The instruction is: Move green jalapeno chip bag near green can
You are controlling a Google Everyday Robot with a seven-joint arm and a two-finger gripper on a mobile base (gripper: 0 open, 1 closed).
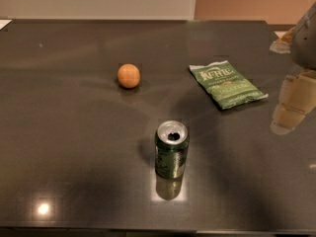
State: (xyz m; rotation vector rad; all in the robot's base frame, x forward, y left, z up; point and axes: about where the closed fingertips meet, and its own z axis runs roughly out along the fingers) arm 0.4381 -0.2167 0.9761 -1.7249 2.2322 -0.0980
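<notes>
The green jalapeno chip bag (227, 84) lies flat on the dark table, right of the middle, with its white "Kettle" lettering facing up. The green can (172, 149) stands upright nearer the front, its silver top and dark drinking hole showing. The bag is behind and to the right of the can, with a gap of bare table between them. My gripper (292, 105) is at the right edge of the view, to the right of the bag and apart from it. It holds nothing that I can see.
A small orange ball (129, 76) rests on the table (64, 132) behind and to the left of the can. The table's far edge meets a light wall. A pale object (282, 43) lies at the far right corner.
</notes>
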